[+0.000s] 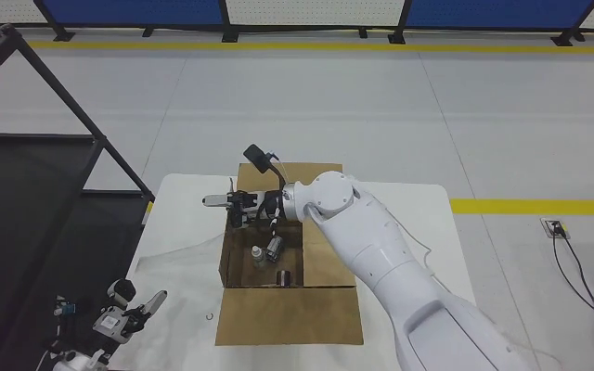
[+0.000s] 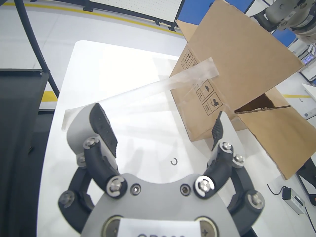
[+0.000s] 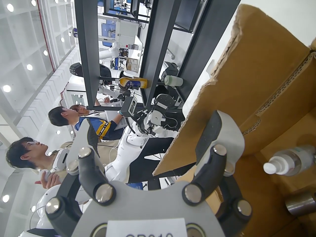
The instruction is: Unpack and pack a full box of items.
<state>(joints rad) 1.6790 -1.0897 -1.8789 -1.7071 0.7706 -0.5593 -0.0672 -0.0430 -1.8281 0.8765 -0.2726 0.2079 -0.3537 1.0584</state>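
Closest to me, the left pincer [image 2: 158,110] hangs over the near corner of the white counter [image 2: 103,80] with its jaws spread wide and nothing between them, well apart from the work. A small ring [image 2: 174,161] lies on the counter just ahead of it, and a clear strip [image 2: 172,80] trails from the side of the box [image 2: 234,62] down toward that corner. The box sits mid-counter with its top open. On its floor are a spray bottle [image 3: 288,161], a metal can [image 3: 301,203] beside it and a small dark item [image 1: 285,276] nearer the front wall. Since it's far from full, I'd say we're in the unpacking half, or at the very start of refilling. At the far left corner of the box, the right pincer [image 3: 153,122] is also wide open and holding nothing. It straddles the upright side flap [image 3: 222,114], with one finger [image 3: 214,129] on the inner side and the other outside. I can't tell whether either pad touches the cardboard. My guess is that it's dealing with that flap. If so, the next move is to close on the cardboard and fold it outward. Otherwise it has to swing inward and drop down over the bottle or the can without catching the wall.
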